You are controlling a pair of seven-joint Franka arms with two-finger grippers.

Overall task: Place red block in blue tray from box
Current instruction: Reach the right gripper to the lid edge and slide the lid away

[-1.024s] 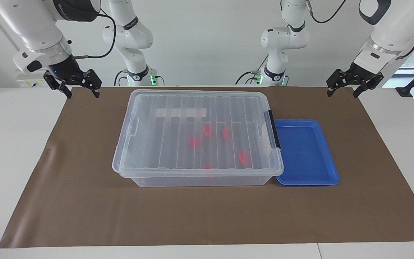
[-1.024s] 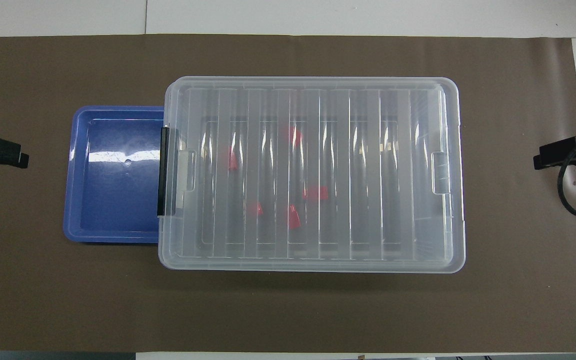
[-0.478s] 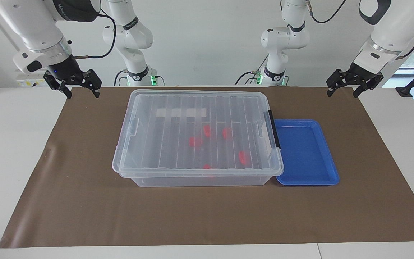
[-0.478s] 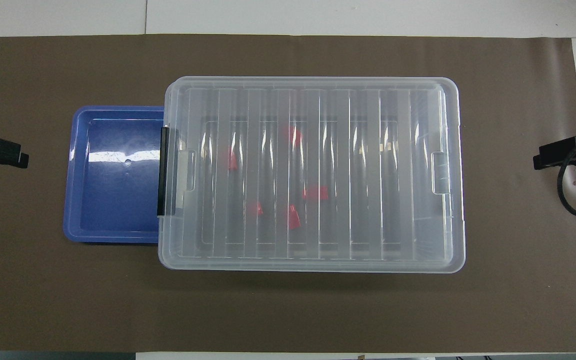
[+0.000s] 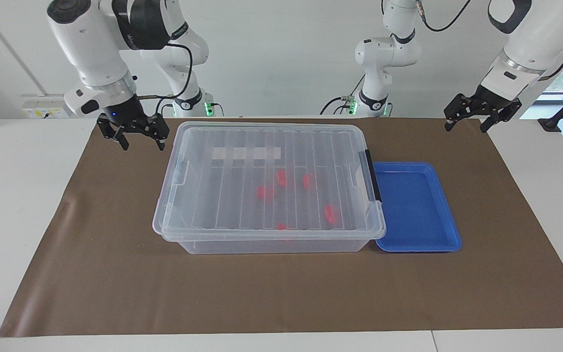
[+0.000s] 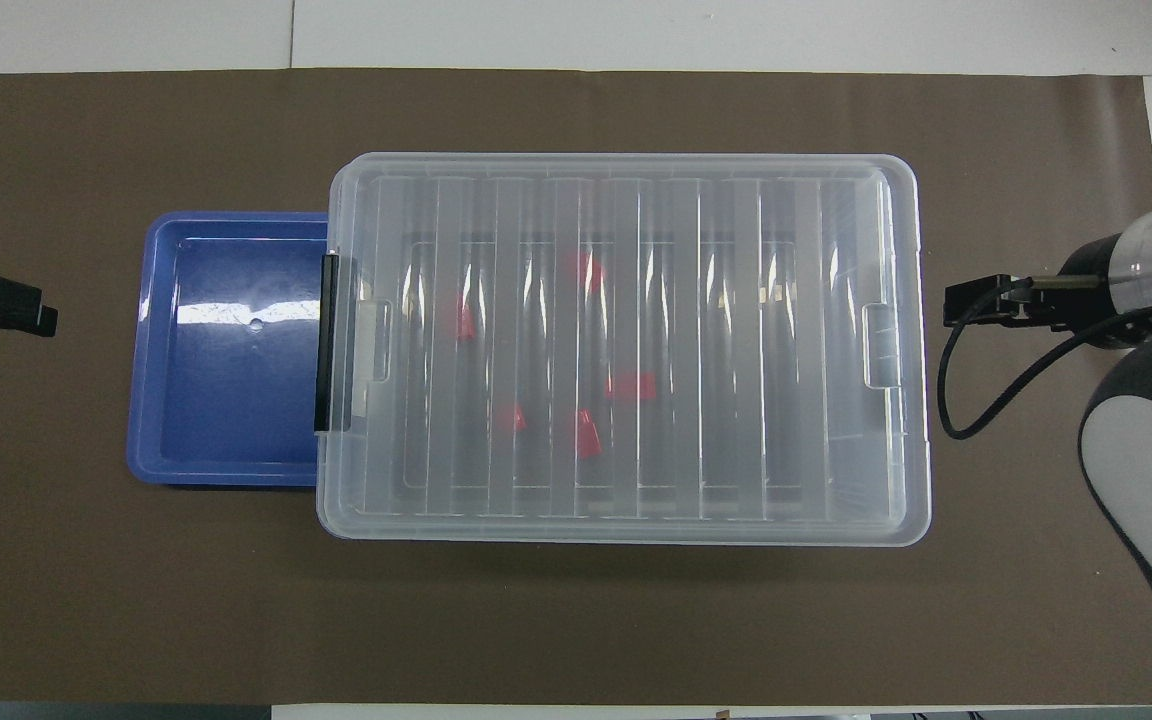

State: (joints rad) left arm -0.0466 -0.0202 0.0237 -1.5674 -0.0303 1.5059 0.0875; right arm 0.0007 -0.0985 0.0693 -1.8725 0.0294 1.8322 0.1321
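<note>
The box (image 5: 242, 161) is a clear bin with its ribbed lid on, in the middle of the mat; it also shows in the overhead view (image 6: 736, 350). Several red blocks lie inside, seen through the lid, one of them (image 5: 330, 213) nearest the tray end (image 6: 464, 320). The blue tray (image 5: 416, 205) sits empty against the box's black-clip end (image 6: 226, 400). My right gripper (image 5: 143, 142) is open and empty, over the mat just beside the box's other end (image 6: 976, 303). My left gripper (image 5: 465, 128) is open and waits over the mat's side edge.
A brown mat (image 5: 281, 293) covers the table's middle, with white table on both sides. A black clip handle (image 5: 373, 176) sits on the box's end by the tray. A white label strip (image 5: 246, 153) lies on the lid.
My right gripper has moved from the mat's side edge toward the box and lowered a little, still moving beside its end. The left arm, box, tray and blocks have not moved.
</note>
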